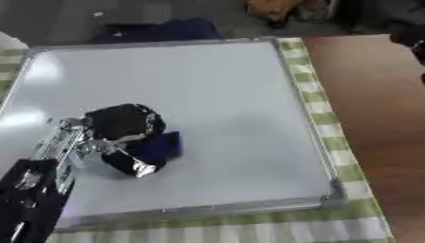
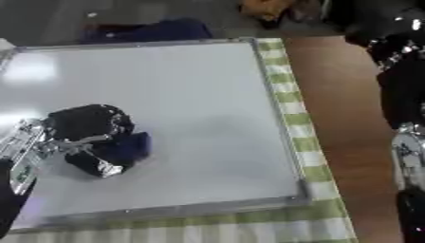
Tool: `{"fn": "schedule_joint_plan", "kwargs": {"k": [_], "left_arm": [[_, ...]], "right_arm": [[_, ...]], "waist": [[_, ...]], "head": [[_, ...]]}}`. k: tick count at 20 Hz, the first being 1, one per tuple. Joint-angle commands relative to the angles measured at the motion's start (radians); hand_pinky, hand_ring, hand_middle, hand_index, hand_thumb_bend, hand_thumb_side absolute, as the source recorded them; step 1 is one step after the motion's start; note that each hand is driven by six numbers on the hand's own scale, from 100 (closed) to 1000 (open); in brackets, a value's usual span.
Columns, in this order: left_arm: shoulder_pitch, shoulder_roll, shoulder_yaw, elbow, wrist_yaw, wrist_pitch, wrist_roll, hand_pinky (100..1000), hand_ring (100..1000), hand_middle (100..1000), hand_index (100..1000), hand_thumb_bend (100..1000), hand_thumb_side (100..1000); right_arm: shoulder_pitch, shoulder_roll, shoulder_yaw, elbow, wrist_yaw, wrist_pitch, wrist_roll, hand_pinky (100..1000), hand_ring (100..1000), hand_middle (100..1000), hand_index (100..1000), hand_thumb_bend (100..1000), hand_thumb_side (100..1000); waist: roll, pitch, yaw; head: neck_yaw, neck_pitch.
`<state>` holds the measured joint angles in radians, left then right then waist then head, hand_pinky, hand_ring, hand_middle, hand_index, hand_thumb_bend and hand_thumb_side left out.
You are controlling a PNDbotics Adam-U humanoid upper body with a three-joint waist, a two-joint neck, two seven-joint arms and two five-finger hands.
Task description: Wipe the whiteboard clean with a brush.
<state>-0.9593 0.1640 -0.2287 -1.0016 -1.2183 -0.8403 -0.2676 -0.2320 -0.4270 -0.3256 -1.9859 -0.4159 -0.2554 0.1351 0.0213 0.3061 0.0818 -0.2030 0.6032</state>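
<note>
we saw the left robot hand [image 1: 124, 130] near the middle of the white, silver-framed whiteboard [image 1: 216, 85], its fingers curled round a dark blue block-shaped brush [image 1: 159, 146] that stuck out from under the palm toward the board's right side. the brush looked pressed flat to the board — though we could not make out its underside.

what the next stroke turned on, in our judgement, was this: the brush sat near the board's middle, so open surface lay to its right and away from the robot. the board's long axis ran from left to right, slightly askew. we could see no clear marks on the board, only glare patches at the left.

the right arm showed as black and silver links at the right edge of the right eye view, above the brown wooden desk [image 1: 374, 104] — the right robot hand itself was at the top right corner, off the board. so the left robot hand was the one on the work. a green-and-white checked cloth [image 1: 319, 95] lay under the board.
</note>
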Motion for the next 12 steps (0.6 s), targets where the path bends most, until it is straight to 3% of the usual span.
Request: {"fn": "schedule_joint_plan", "kwargs": {"k": [1,12], "left_arm": [[0.001,0.048,0.014,-0.002,0.004,-0.01,-0.031,658,614,397,100,232,456],[-0.024,0.152,0.057,-0.004,0.075,0.005,-0.04,649,576,340,100,219,454]], "right_arm": [[-0.004,-0.02,-0.01,-0.014,-0.002,-0.002,-0.003,757,643,514,592,206,1000],[0.001,-0.022,-0.013,-0.014,0.004,-0.006,-0.011,760,644,514,592,209,1000]], "waist": [[-0.006,-0.021,0.003],[-0.006,-0.022,0.01]], "head": [[-0.005,-0.014],[-0.015,-0.016]]}}
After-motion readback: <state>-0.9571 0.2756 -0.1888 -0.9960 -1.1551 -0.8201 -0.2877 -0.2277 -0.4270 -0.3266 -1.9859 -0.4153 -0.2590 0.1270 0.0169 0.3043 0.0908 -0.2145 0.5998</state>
